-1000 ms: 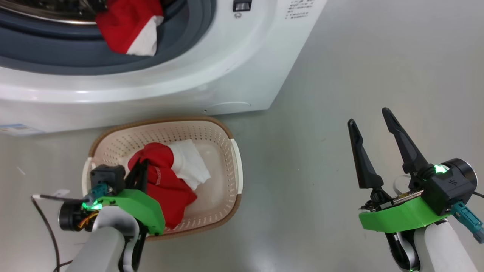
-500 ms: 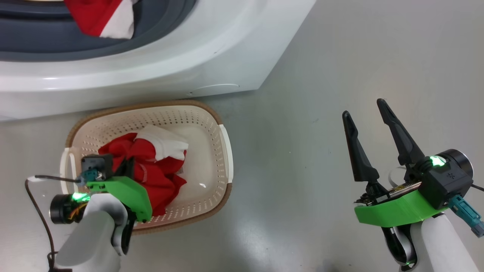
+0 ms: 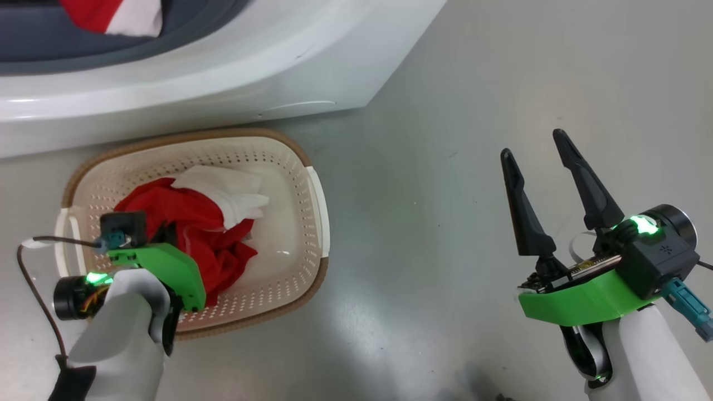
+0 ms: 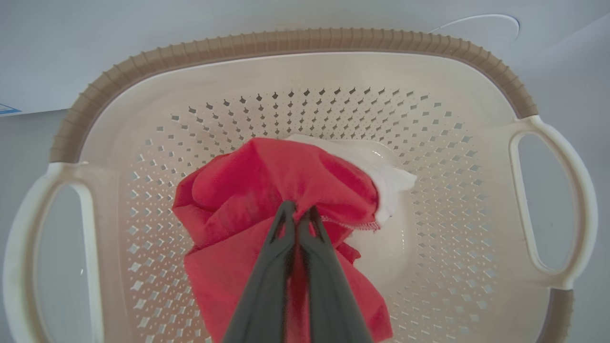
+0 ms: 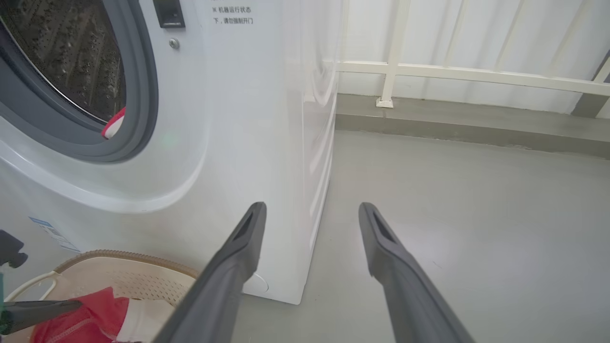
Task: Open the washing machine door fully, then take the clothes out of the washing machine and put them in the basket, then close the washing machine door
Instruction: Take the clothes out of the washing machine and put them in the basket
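Since a second ago the head camera has swung, sliding the scene left. Low inside the basket (image 4: 295, 40) the left gripper (image 4: 298, 214) pinches a red garment (image 4: 257, 181), probably touching bottom; the right gripper (image 3: 530, 142) gapes empty. A second garment (image 3: 111, 16) waits upper left in the washing machine (image 3: 223, 67), nearer the left gripper.

A smooth grey floor (image 5: 476, 214) ran back to a low grey kerb (image 5: 476, 121) along its far edge. A cream railing (image 5: 457, 72) stood on that kerb.
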`<state>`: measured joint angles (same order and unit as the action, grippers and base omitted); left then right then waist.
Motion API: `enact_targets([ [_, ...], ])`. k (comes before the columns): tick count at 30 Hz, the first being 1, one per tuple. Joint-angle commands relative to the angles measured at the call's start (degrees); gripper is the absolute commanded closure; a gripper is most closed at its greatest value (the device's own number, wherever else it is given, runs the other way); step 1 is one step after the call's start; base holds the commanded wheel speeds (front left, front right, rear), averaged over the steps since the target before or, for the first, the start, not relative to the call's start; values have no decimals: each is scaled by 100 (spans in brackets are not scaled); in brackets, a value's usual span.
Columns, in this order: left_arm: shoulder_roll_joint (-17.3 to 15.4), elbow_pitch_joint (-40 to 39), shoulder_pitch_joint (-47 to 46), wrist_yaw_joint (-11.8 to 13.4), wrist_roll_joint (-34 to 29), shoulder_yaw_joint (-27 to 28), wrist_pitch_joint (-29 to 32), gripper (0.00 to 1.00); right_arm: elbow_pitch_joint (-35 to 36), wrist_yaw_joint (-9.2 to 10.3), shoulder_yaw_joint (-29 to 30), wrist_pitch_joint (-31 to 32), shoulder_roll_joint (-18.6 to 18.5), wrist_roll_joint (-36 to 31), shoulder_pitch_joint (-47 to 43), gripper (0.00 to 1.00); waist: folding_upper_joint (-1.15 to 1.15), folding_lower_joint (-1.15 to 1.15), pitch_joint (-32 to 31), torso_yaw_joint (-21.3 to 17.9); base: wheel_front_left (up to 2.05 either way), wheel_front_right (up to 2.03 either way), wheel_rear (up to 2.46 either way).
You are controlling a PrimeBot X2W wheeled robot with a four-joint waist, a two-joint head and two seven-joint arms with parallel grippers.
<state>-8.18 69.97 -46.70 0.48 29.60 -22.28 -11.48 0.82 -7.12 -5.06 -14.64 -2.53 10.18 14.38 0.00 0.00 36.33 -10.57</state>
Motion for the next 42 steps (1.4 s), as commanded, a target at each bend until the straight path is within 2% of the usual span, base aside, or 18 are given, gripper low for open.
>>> enact_targets([
  [1,-150,81,-37,-30,55,113,-70,100,152,-36,-174,-36,-34,18,-3,0,0,0,126,-69,0,0,0],
  [7,-186,255,-156,-25,92,107,-86,100,144,-36,-208,-36,-34,32,94,0,0,0,257,-136,0,0,0],
  [9,-194,285,-188,-5,97,100,-91,66,134,-36,-212,-36,-34,37,116,0,0,0,276,-149,0,0,0],
  [10,-197,297,-201,0,99,95,-93,53,127,-36,-215,-36,-34,41,122,0,0,0,281,-155,0,0,0],
  [11,-197,297,-201,0,99,95,-93,53,127,-36,-215,-36,-34,41,122,0,0,0,281,-155,0,0,0],
  [12,-200,308,-213,5,102,90,-94,23,121,-36,-218,-36,-34,45,126,0,0,0,280,-157,0,0,0],
  [13,-202,317,-225,10,101,81,-98,0,113,-36,-218,-36,-34,49,127,0,0,0,272,-156,0,0,0],
  [32,21,317,-43,-72,163,-13,-302,0,-43,-36,-185,-36,-34,4,67,0,0,0,-411,120,0,0,0],
  [38,40,-34,102,-53,159,38,-347,0,-112,-36,-162,-36,-34,-12,13,0,0,0,-735,223,0,0,0],
  [42,12,-703,351,34,120,198,-350,0,-164,-36,-146,-36,-34,-13,-44,0,0,0,-963,280,0,0,0],
])
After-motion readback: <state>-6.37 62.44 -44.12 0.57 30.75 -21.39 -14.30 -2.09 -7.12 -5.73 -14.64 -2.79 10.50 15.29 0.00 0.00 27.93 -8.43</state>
